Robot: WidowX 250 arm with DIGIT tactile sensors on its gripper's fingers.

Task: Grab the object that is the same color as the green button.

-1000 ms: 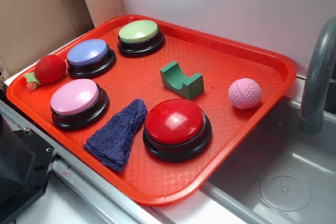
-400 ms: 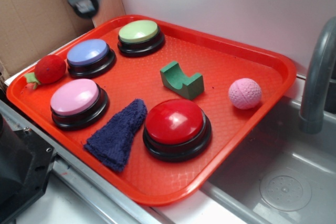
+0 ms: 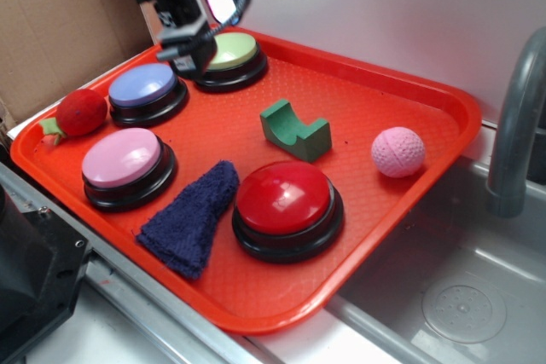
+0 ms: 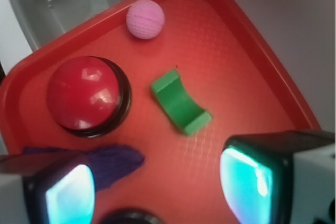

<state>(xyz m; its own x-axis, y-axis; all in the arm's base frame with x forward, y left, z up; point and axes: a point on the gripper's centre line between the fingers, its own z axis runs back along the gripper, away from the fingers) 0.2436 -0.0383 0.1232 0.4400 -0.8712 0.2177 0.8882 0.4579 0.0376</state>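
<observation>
Plainly unlabelled, the dark green block [image 3: 295,130] carries no writing; it has a curved U-shaped notch across its top and sits near the middle of the red tray [image 3: 384,210], apart from everything else. A red button [image 3: 287,207] lies just in front of it and a pink ball [image 3: 398,152] off to one side. Farther back, the gripper [image 3: 189,50] hovers beside the green button [image 3: 227,59], fingers [image 4: 273,174] spread wide, holding nothing.

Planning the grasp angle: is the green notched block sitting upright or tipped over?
Upright. The green notched block rests flat on the red tray, its curved notch facing up, visible in both views.
</observation>
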